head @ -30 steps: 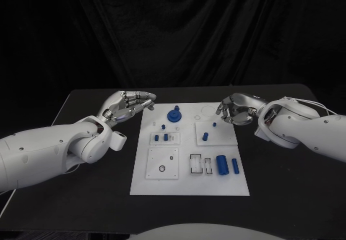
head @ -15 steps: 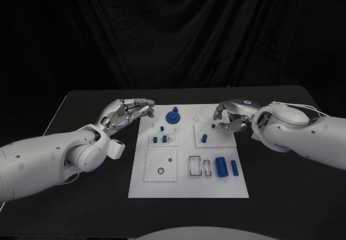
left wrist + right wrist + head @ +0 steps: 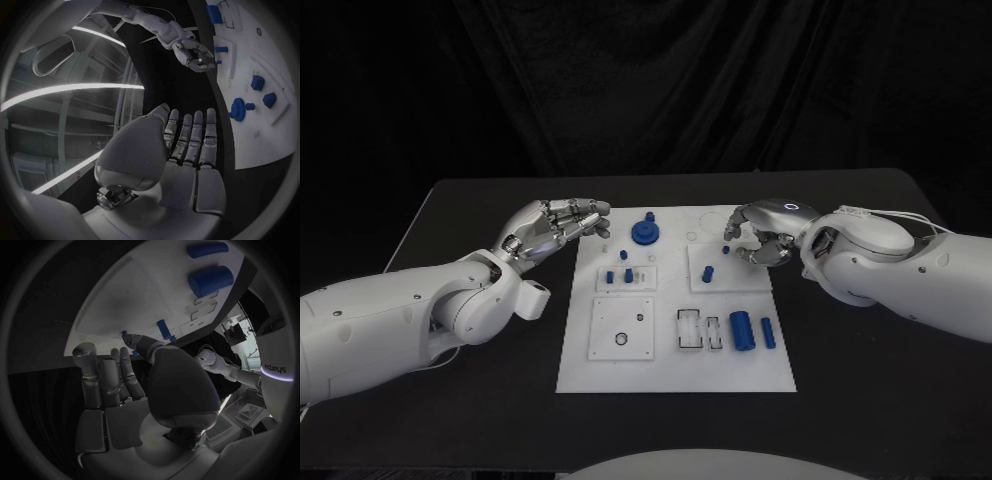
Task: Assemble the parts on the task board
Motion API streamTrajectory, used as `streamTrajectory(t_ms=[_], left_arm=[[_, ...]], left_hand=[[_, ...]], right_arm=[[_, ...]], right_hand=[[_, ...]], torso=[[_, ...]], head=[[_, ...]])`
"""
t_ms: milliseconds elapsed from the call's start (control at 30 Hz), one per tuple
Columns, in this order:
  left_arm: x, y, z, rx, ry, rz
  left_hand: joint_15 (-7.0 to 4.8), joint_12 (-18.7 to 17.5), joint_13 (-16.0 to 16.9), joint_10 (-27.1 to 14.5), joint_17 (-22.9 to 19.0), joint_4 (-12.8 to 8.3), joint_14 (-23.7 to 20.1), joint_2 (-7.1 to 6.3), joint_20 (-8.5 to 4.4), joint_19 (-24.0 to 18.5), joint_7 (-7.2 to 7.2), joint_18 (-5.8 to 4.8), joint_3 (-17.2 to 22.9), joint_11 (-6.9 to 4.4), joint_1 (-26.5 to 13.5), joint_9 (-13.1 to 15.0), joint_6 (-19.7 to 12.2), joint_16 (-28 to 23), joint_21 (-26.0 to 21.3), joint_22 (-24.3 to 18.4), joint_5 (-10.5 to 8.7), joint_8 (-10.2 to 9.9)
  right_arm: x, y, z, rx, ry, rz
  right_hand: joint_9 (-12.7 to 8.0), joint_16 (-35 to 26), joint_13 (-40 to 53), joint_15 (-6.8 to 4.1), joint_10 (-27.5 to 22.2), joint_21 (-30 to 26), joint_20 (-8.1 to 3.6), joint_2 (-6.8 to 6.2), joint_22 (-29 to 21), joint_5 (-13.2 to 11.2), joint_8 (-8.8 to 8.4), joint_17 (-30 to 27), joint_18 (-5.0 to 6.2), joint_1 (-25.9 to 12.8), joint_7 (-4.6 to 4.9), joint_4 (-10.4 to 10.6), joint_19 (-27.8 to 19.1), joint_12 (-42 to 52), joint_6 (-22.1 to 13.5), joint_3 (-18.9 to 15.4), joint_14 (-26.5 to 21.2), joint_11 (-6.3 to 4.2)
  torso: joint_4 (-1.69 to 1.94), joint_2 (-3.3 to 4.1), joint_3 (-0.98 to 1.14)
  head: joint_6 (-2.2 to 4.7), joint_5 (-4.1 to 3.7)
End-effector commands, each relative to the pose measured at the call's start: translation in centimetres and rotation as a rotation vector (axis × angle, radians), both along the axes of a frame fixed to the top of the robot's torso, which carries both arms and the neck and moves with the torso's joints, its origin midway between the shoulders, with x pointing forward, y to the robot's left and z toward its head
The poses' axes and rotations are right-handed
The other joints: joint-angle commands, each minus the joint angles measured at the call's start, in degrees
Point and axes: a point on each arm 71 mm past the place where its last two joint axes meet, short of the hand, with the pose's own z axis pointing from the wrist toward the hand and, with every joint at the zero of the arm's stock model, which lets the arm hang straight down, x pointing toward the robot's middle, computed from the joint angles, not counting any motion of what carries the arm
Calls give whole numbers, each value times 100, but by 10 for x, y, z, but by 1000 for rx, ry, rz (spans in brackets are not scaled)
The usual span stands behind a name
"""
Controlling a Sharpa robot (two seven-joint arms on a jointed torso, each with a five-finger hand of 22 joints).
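The white task board (image 3: pixel 625 365) lies mid-table with blue parts on it: a round knob (image 3: pixel 646 232), short pegs (image 3: pixel 708 272) and two cylinders (image 3: pixel 743 330) near its right edge. My left hand (image 3: pixel 557 226) hovers by the board's far left corner, its fingers (image 3: pixel 190 145) straight and side by side, holding nothing. My right hand (image 3: pixel 759 232) curls over the far right corner. Its thumb and fingertips are part open above a small blue peg (image 3: pixel 728 240), not holding it. The right wrist view shows the thumb (image 3: pixel 175 385), the cylinders (image 3: pixel 210 279) and a peg (image 3: pixel 164 330).
The black table (image 3: pixel 473 200) runs round the board, with bare strips on both sides. A recessed white plate (image 3: pixel 623 327) and slots (image 3: pixel 691 328) sit in the board's near half. Both forearms lie low beside the board.
My right hand has come down and in toward the board's far right corner, fingers part open above the small peg. My left hand has drawn back slightly toward me.
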Motion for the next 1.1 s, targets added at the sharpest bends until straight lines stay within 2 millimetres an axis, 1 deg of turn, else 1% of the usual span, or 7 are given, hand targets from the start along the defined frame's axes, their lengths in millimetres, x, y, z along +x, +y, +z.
streamTrajectory(t_ms=[33, 67, 167, 433, 733, 800, 1100], left_arm=[[-3, 0, 9, -91, -109, -26], [-3, 0, 8, -91, -108, -26], [-3, 0, 7, -90, -104, -26], [-4, 0, 4, -88, -93, -29], [-4, 1, -1, -85, -77, -32], [-4, 1, -2, -85, -74, -33], [-5, 2, -5, -84, -62, -34]], left_hand=[[44, 20, -5, -40, -5, -3, -8, 71, 25, 2, 10, -28, -21, 14, 4, -7, -42, 8, -23, -5, 31, 14], [48, 28, -9, -51, -9, -5, -13, 78, 30, 2, 13, -28, -25, 18, 5, -7, -46, 6, -24, -12, 39, 15], [54, 37, -13, -66, -15, -6, -19, 87, 37, 2, 17, -27, -30, 25, 5, -8, -54, 5, -26, -22, 47, 15], [84, 73, -32, -120, -33, -35, -28, 118, 67, 5, 21, -26, -38, 39, 33, -11, -78, 8, -28, -58, 94, 18], [115, 146, -66, -185, -66, -101, -46, 165, 111, 14, 38, -13, -40, 62, 89, -15, -106, 12, -27, -122, 243, 29], [120, 166, -76, -199, -75, -123, -48, 177, 120, 15, 41, -8, -36, 66, 107, -15, -110, 14, -26, -139, 287, 33], [131, 187, -91, -218, -86, -151, -50, 196, 134, 16, 50, -4, -26, 72, 130, -16, -114, 18, -25, -158, 334, 38]], right_arm=[[-1, 2, -1, 2, -28, 2], [-1, 2, -1, 2, -28, 3], [-1, 2, -3, 4, -27, 6], [0, 4, -8, 9, -28, 15], [1, 8, -12, 13, -30, 25], [1, 8, -13, 14, -29, 27], [2, 11, -17, 18, -28, 38]], right_hand=[[-9, 34, -29, 48, 15, 8, 40, 6, 479, -69, -30, -16, 56, -77, 21, 3, -8, -27, -22, -51, 9, 9], [-13, 39, -55, 51, 21, 8, 47, 15, 477, -142, -31, -34, 56, -105, 21, 19, -5, -24, -13, -73, 3, 10], [-17, 52, -86, 53, 30, -1, 54, 31, 471, -238, -27, -50, 57, -145, 35, 50, -5, -15, 7, -109, 1, 7], [-18, 55, -117, 50, 60, -11, 56, 67, 467, -294, -18, -80, 59, -159, 45, 76, -3, 0, 36, -125, -9, -1], [-65, 41, -218, 42, 143, -56, 51, 109, 453, -253, -105, -166, 68, -140, 46, 92, -19, -22, -5, -88, -50, -7], [-74, 43, -247, 39, 157, -63, 47, 117, 452, -224, -118, -175, 70, -126, 50, 87, -21, -36, 17, -71, -53, -10], [-109, 60, -391, 18, 309, -47, 26, 146, 466, -88, -175, -223, 67, -64, 57, 60, 4, -81, 119, 0, -57, -28]], torso=[[-5, 1, 1], [-8, 0, 1], [-17, -4, 1], [-9, 5, 0], [-6, 6, 0], [-12, 6, -4], [-6, 4, -8]], head=[[-7, 8], [-10, 14], [-17, 26], [-24, 17], [-31, -1], [-36, 4], [-39, -9]])
